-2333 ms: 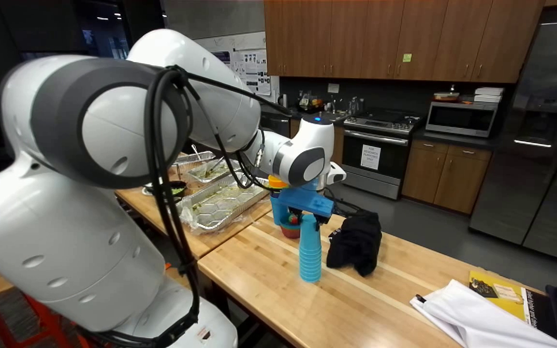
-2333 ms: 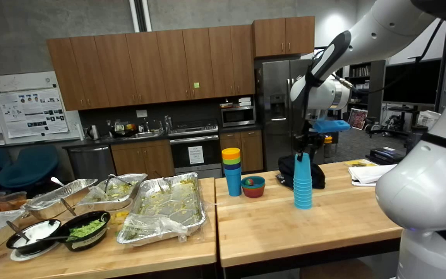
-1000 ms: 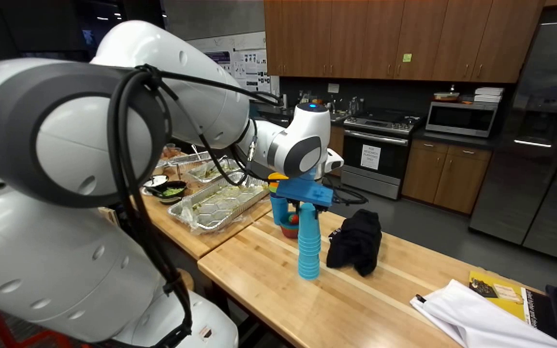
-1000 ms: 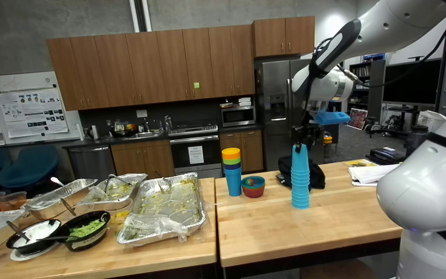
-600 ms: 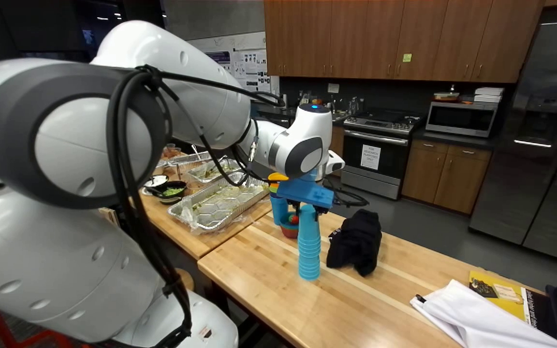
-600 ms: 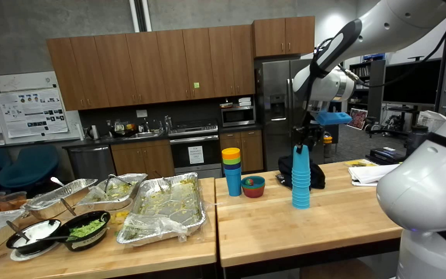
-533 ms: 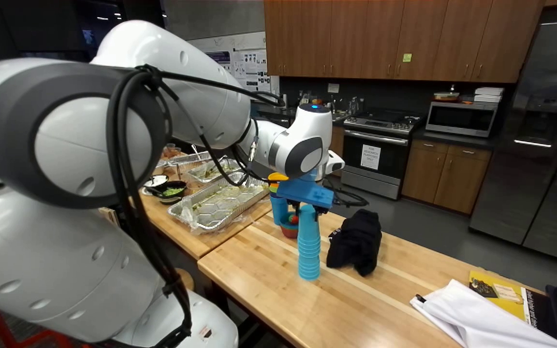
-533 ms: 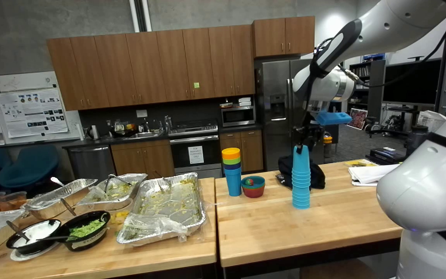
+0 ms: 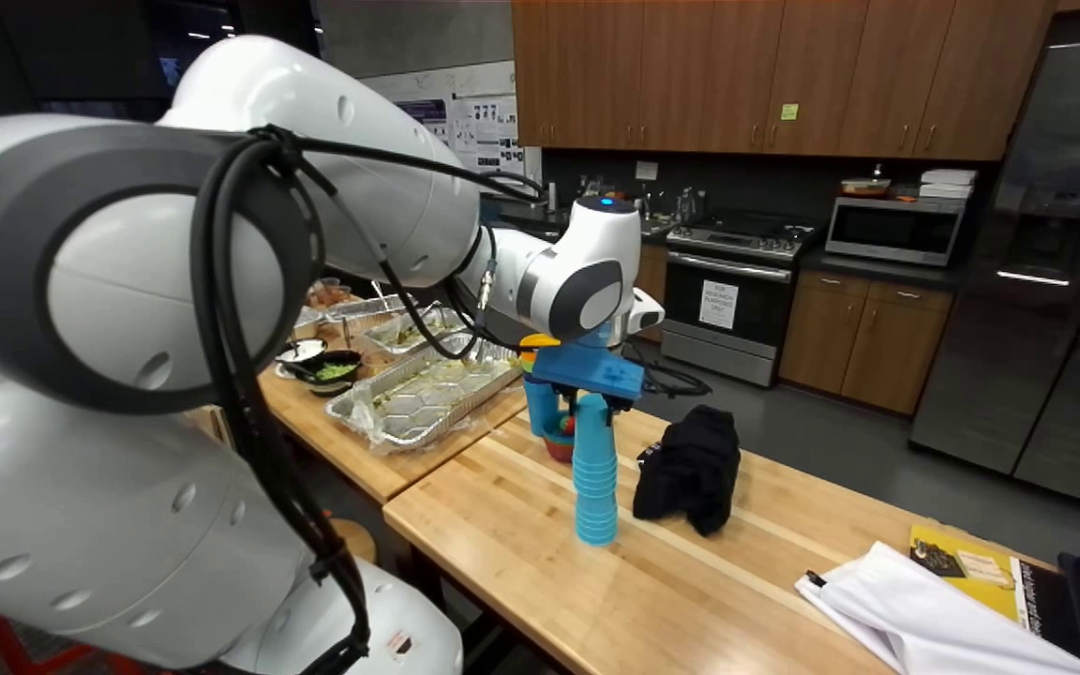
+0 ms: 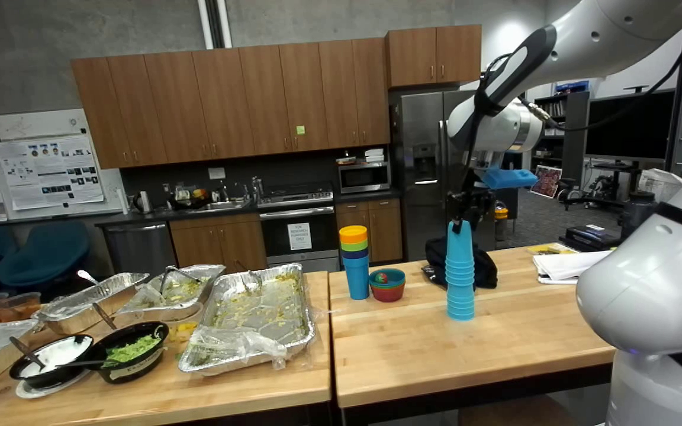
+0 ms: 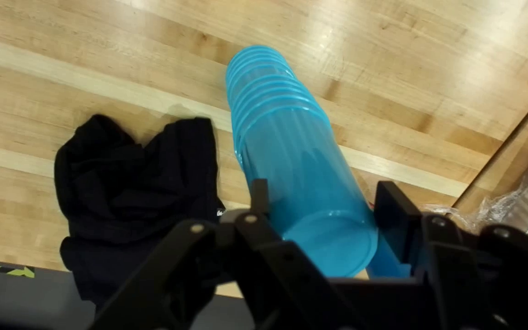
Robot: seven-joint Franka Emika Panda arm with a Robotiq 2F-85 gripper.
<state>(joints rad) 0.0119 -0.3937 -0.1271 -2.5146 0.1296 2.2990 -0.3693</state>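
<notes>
On the table (image 10: 412,349), the inverted cup stack (image 10: 460,272) stands vertical.

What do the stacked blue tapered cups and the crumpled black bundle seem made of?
Blue tapered cups: probably smooth plastic, softly shiny; walls look slightly translucent, rims catch light.
Crumpled black bundle: likely matte fabric, from its soft folds; fibre unclear.

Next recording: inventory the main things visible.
tables: two, pale wood, side by side
black cloth: one, black, on a table
blue cup stack: one, light blue, beside black cloth
mixed cup stack: one, multicoloured, same table
bowl stack: one, teal and red, same table
white cloth: one, white, same table
foil trays: at least three, silver, other table
food bowls: two, black, other table
appliances: several, silver, background
arm: one, mostly white, above table
claw: one, black, gripping blue cup stack
</notes>
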